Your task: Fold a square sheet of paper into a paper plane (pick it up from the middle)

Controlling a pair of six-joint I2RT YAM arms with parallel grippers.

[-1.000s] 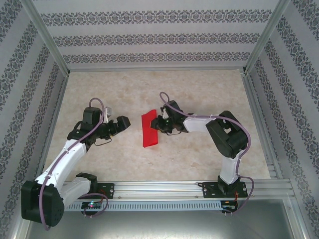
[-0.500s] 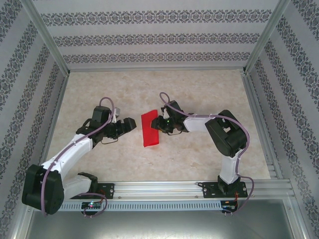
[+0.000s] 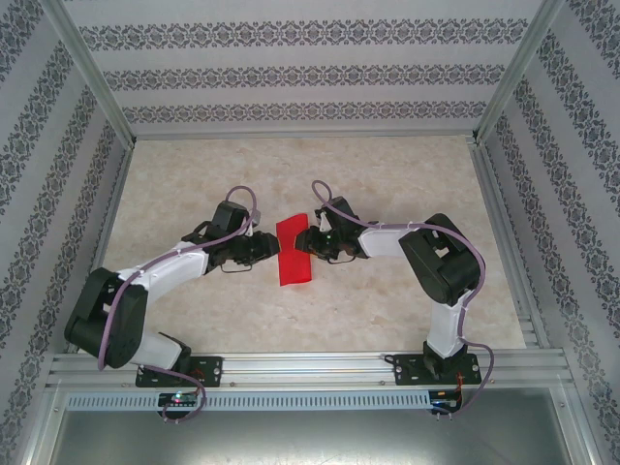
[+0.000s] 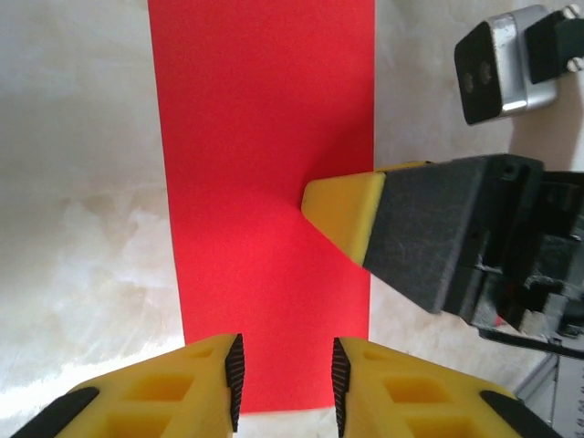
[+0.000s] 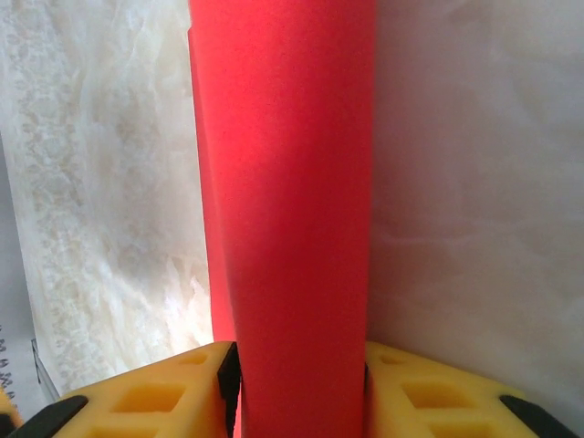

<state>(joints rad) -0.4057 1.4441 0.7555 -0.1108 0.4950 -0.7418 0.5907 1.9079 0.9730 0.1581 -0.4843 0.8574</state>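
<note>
Since the earliest frame, the left arm (image 3: 184, 257) has been swung rightward across the bench (image 3: 407, 174). The left jaws, formerly well apart from the square sheet of paper (image 3: 294, 257), are now seen just beside its left edge in the top view. The sheet and the right arm (image 3: 387, 239) are found in nearly the same places as before.

The sheet is shown as a narrow, bright red strip near the middle of the bench, between the two arms. Its long axis runs from near to far at a slight tilt.

In the left wrist view, the left jaws are seen narrowly parted in front of the strip. The two yellow fingertips (image 4: 214, 383) are set either side of a slim gap, through which red paper is visible, and nothing is clamped between them. The paper is not touched by them.

The right jaws are seen partly open at the sheet. In the right wrist view, red paper fills the whole gap from one yellow finger (image 5: 155, 397) to the other and runs away as a broad band. In the left wrist view, one right fingertip (image 4: 342, 205) is laid over the strip's right edge.
</note>
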